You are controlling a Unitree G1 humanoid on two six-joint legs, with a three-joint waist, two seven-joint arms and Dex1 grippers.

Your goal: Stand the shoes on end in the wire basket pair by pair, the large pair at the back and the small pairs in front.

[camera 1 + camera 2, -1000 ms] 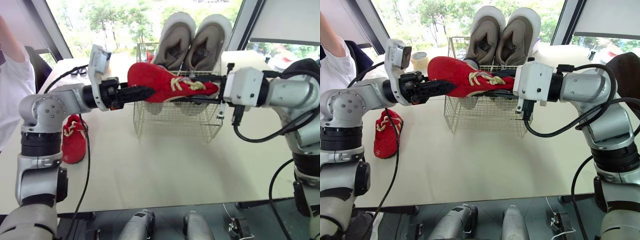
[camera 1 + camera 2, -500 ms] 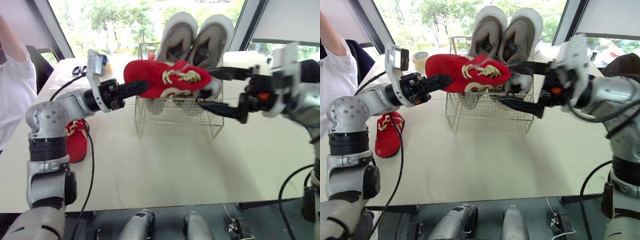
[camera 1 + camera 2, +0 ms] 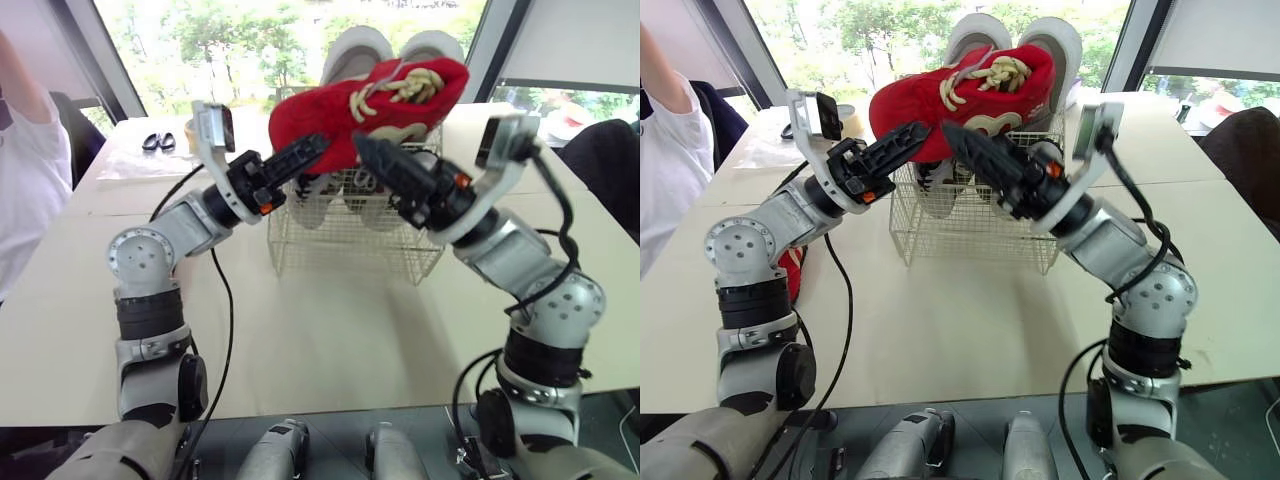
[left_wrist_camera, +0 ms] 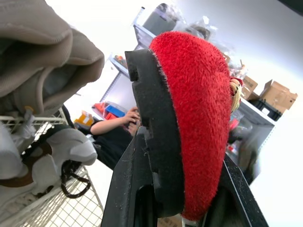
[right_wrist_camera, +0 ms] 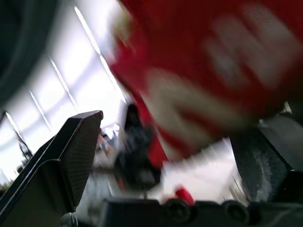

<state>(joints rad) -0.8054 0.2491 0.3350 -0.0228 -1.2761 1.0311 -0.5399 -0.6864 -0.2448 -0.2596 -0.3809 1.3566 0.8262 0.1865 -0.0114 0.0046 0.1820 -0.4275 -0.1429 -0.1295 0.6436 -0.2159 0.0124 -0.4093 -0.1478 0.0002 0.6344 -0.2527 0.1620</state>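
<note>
Clamping the red shoe in my left gripper, lengthwise above the wire basket; right gripper seemingly apart beneath.

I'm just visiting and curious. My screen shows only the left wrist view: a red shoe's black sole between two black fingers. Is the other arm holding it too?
Observer: No. The right gripper is open, its fingers spread wide apart near the red shoe.
Visitor: Where is the shoe, then?
Observer: It's held high over the wire basket, tilted, with its laced end higher.
Visitor: Does it have a mate?
Observer: Yes. A second red shoe lies on the table, partly hidden behind the left arm.
</note>
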